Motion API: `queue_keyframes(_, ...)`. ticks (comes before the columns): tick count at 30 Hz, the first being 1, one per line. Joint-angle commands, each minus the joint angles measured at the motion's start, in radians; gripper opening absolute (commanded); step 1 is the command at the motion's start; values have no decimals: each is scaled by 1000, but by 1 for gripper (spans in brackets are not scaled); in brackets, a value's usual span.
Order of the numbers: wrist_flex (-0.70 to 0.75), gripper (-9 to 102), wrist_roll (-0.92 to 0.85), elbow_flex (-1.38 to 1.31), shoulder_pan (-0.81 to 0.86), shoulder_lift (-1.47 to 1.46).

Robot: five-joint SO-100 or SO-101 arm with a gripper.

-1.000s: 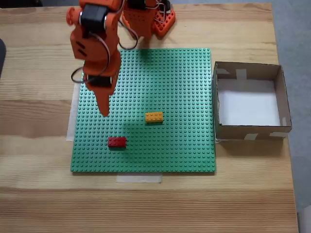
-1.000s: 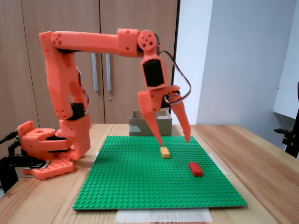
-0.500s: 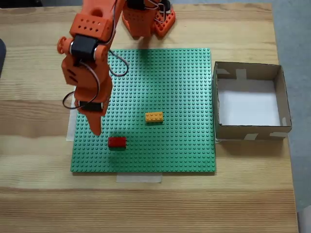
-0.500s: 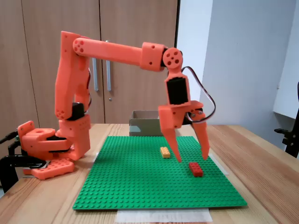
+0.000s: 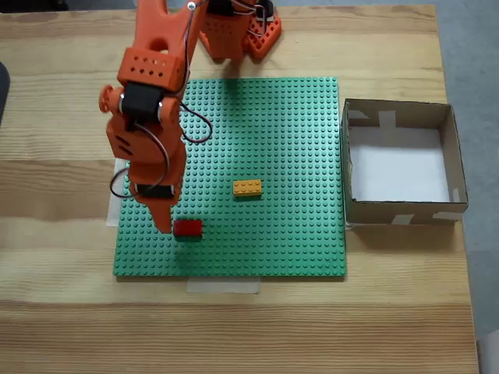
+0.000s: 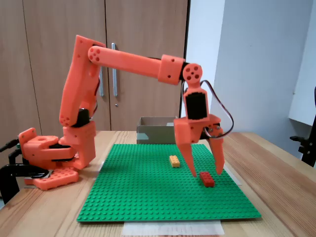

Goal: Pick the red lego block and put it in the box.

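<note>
Lowered since a second ago: gripper (image 6: 207, 174) spread wide, straddling the red lego block (image 6: 207, 179) on the green baseplate (image 5: 273, 132), yellow-orange brick (image 5: 247, 187) nearby, box (image 5: 456, 156) well apart

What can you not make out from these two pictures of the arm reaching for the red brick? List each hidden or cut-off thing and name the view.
- Gripper, side fixed view: its open fingertips straddle the red lego block; whether they touch it cannot be told.
- Second fingertip, top fixed view: the arm covers it.
- Box, side fixed view: the arm hides part of it; its inside is out of sight.
- Arm base, top fixed view: cut off by the upper edge.
</note>
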Motion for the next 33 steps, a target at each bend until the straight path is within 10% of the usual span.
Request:
queue_keyframes(1, -23, 23, 14, -40, -5, -11)
queue_keyframes(33, -94, 20, 17, -18, -92, -71)
